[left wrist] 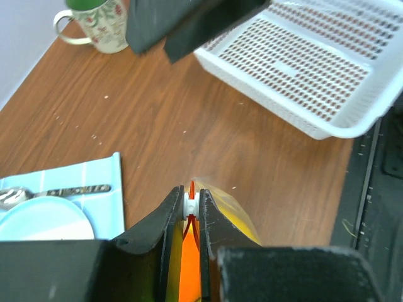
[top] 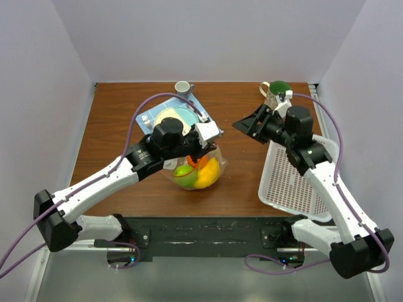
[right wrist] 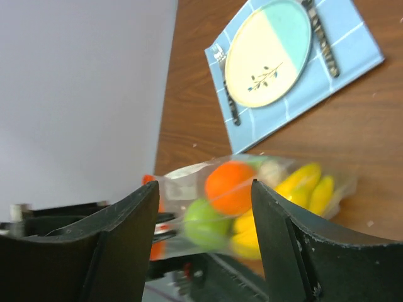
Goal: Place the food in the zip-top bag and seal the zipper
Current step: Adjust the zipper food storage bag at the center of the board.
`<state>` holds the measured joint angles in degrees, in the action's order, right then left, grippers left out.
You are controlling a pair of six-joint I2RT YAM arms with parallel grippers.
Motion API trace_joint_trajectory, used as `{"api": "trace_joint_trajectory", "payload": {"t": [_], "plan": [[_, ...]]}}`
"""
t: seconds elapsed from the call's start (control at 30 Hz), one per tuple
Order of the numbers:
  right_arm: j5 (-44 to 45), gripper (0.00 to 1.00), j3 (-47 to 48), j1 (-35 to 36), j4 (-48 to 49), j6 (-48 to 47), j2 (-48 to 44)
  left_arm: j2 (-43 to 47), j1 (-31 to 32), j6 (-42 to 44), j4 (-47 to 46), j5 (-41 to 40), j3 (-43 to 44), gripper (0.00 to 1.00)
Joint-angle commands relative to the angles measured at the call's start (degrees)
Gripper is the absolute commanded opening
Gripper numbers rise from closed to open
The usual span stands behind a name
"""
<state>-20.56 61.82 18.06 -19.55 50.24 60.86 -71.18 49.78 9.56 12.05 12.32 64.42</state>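
Spreading across most of the top view, the wooden table [top: 239, 182] carries a white basket [top: 296, 182] on its right side, and the bag [top: 211, 179] sits near the middle, just in front of the left arm's wrist. The bag is clear, thin and crinkly. I judge it floppy and slippery, with no shape of its own, so it sags around whatever is inside and would slide on the wood if pushed sideways.

The food is already in it: an orange [right wrist: 230, 185], a green apple [right wrist: 204, 223], a yellow banana [right wrist: 305, 182] and a pale piece [right wrist: 271, 168], bunched together. They look like light, hard toys that would roll and shift the load if the bag were tipped.

The zipper [left wrist: 190, 264], an orange-red strip along the mouth, is the stiffest part of the bag and the sensible place to take hold, since the film below it would just stretch and slip. The left gripper [left wrist: 191, 202] is pinched nearly closed on that strip, with a small white piece between its fingertips. How much of the mouth is sealed I cannot tell.

The right gripper [right wrist: 204, 189] hangs well apart from the bag, above the table near the basket's far corner, with its jaws spread wide and nothing between them. It faces the bag's side.
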Motion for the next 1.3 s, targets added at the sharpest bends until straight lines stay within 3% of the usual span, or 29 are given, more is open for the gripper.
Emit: {"api": "trace_joint_trajectory", "payload": {"t": [0.0, 0.27, 0.37, 0.67, 1.27], "plan": [[-3.16, 0.63, -9.07, 0.74, 17.24, -12.08, -3.45, 0.6, -2.66, 0.36, 1.9, 13.49, 4.21, 0.0], [-13.89, 0.59, -24.11, 2.5, 43.33, -16.05, -9.53, 0.42, -9.96, 0.11, 2.36, 27.31, 4.66, 0.0], [-17.58, 0.57, -25.79, 3.29, 47.66, -15.87, -9.53, -0.54, -11.02, -0.6, 1.57, 29.69, 4.83, 0.0], [-17.67, 0.48, -18.58, 11.2, 36.78, -29.66, -3.92, -0.46, -12.34, -2.27, -0.01, 34.96, 4.83, 0.0], [-23.47, 0.48, -19.99, 11.73, 38.0, -30.9, -3.47, 0.6, -13.92, -3.41, 0.16, 39.36, 5.8, 0.0]]}}
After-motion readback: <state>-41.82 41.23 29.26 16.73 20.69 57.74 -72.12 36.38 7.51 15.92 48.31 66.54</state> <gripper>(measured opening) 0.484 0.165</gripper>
